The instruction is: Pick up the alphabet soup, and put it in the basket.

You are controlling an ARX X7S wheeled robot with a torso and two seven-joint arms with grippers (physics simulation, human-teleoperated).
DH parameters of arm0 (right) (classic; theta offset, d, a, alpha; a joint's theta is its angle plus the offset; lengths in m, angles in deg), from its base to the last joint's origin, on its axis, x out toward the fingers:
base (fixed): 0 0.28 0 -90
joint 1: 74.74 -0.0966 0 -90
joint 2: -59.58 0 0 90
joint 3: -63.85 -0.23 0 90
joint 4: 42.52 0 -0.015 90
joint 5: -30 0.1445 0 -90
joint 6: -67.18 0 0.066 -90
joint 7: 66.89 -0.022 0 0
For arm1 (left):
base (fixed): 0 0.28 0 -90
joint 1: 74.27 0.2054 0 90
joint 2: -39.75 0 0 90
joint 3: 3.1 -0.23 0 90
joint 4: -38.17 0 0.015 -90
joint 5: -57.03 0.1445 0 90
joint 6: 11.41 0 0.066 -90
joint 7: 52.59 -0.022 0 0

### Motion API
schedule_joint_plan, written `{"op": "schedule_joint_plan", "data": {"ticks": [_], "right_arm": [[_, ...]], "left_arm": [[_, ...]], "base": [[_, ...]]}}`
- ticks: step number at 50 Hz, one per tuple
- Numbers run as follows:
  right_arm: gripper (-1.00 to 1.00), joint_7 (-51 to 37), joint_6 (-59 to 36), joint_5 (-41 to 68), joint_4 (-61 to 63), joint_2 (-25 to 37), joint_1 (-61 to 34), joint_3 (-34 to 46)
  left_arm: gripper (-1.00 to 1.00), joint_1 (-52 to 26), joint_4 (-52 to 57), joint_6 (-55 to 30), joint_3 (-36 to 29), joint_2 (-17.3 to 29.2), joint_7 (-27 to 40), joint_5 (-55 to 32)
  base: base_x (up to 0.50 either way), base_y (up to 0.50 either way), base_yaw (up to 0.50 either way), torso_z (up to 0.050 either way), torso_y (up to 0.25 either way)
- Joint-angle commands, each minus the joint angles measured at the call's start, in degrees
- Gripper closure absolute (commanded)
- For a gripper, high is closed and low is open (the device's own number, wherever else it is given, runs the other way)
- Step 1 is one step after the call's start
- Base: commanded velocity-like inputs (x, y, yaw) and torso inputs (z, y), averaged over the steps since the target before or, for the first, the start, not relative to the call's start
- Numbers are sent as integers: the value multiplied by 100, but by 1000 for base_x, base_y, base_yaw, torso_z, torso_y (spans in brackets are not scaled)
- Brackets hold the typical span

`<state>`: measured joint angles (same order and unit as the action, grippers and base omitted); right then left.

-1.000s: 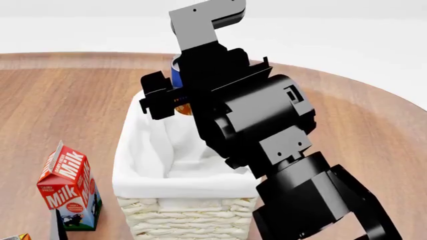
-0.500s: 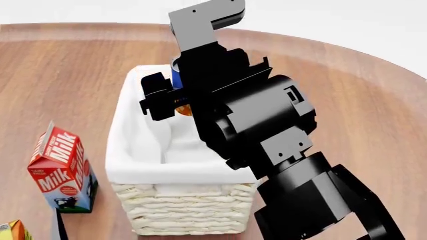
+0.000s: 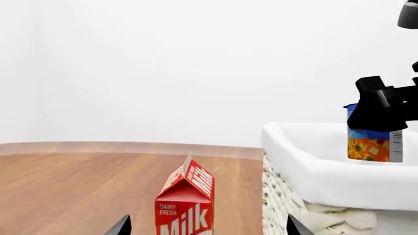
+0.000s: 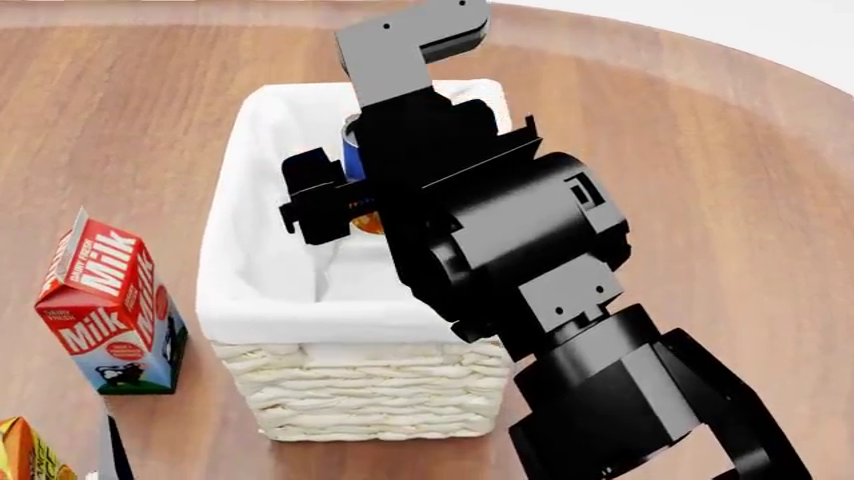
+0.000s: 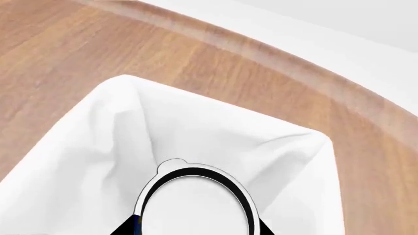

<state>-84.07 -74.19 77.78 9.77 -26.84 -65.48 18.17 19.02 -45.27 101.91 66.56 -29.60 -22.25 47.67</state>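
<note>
The alphabet soup (image 4: 352, 155), a blue can with an orange picture, hangs over the inside of the basket (image 4: 267, 130), with my right gripper (image 4: 358, 195) shut on its sides. In the right wrist view its silver-white top (image 5: 196, 205) sits between the fingers, with the white liner (image 5: 196, 122) below. Seen from the left wrist, the can (image 3: 373, 144) is level with the basket's rim (image 3: 307, 166), and the black right gripper (image 3: 385, 105) is around it. My left gripper (image 3: 207, 227) is open low beside the basket, holding nothing.
A red milk carton (image 4: 104, 310) stands left of the basket and straight ahead of my left gripper as the carton (image 3: 186, 200). An orange carton corner (image 4: 20, 455) shows at the bottom left. My right arm (image 4: 561, 300) covers the basket's right side. The round wooden table (image 4: 694, 160) is bare to the right.
The basket and the milk carton have slid up in the head view. The held can now hangs over the basket's inside rather than over its far rim.
</note>
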Motion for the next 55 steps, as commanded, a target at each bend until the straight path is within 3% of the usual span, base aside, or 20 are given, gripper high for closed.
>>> {"op": "schedule_joint_plan", "data": {"ticks": [1,19,21,22,55], "right_arm": [[100,63,41,-146,15,-12,-58,38],[100,69,106,-93,-9,-4,-30,119],[100,18,179,-187,-18,-9,-51,188],[-100,-22,210,-181,-94,-26,-81,143],[-100,-33,272,79,795,349,49,135]], "left_arm": [[-100,9,8,27,3,13,17,-11],[-100,-27,-30,-10,-28,2,48,18],[-100,-10,-47,204,-47,36,-190,-410],[-100,-28,-86,161,-25,20,-122,-322],[-100,-37,-127,198,-37,20,-59,-279]], "base": [[0,0,0,0,-86],[0,0,0,0,-85],[-6,0,0,0,0],[0,0,0,0,0],[0,0,0,0,0]]}}
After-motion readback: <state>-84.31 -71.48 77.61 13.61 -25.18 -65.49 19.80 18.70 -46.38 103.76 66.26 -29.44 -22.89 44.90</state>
